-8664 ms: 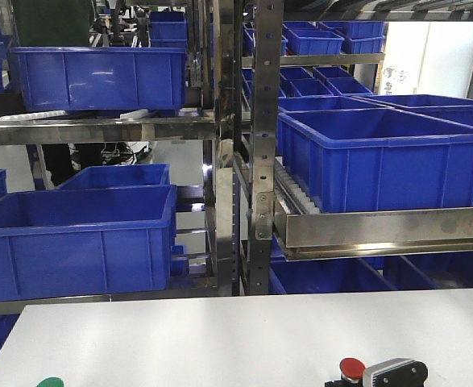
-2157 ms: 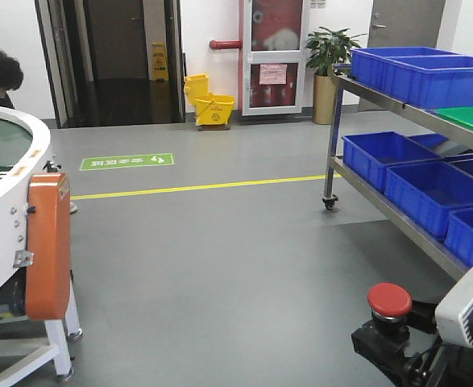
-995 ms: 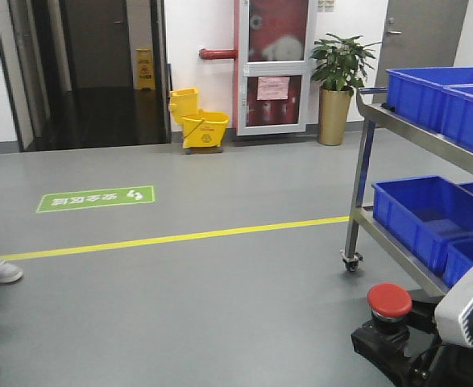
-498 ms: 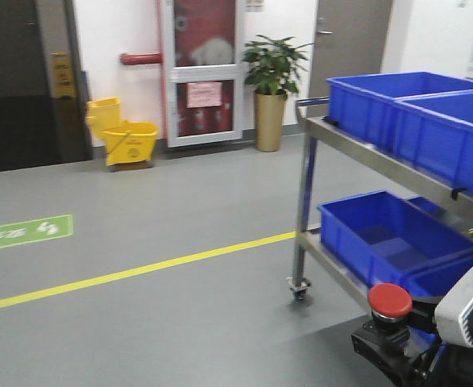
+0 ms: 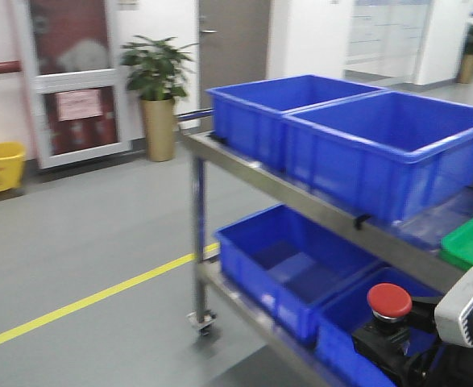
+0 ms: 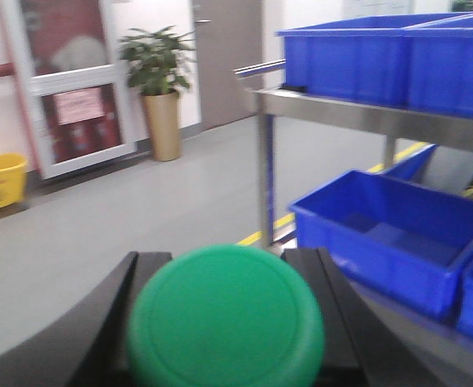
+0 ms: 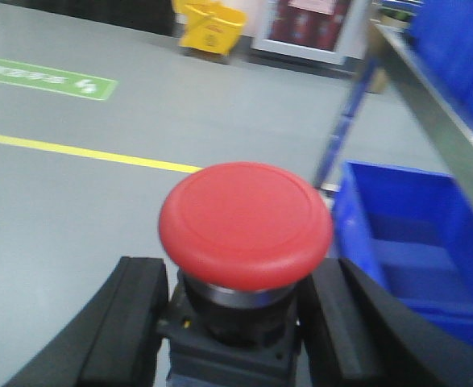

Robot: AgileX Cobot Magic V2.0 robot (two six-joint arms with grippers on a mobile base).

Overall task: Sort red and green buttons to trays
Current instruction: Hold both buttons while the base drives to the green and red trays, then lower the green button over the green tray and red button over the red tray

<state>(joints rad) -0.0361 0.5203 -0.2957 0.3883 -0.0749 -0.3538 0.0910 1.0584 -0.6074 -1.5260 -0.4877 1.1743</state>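
Right wrist-mounted view: the right end effector [image 7: 240, 339] pinches the dark body of the red button [image 7: 246, 222], one finger on each side, cap upward, above the grey floor [image 7: 75, 201]. Left wrist view: the left end effector [image 6: 224, 347] grips the green button [image 6: 226, 316] likewise; the cap hides the body. Front view: the green tray [image 5: 471, 242] lies on the top shelf of the steel cart [image 5: 300, 205], just beside the blue crates [image 5: 389, 149].

red button [image 5: 389, 299] 1 | green button [image 6: 226, 317] 1 | blue crates [image 5: 244, 129] [image 5: 349, 177] [image 5: 252, 282] [image 5: 341, 355] 4 | tray [image 5: 471, 242] 1
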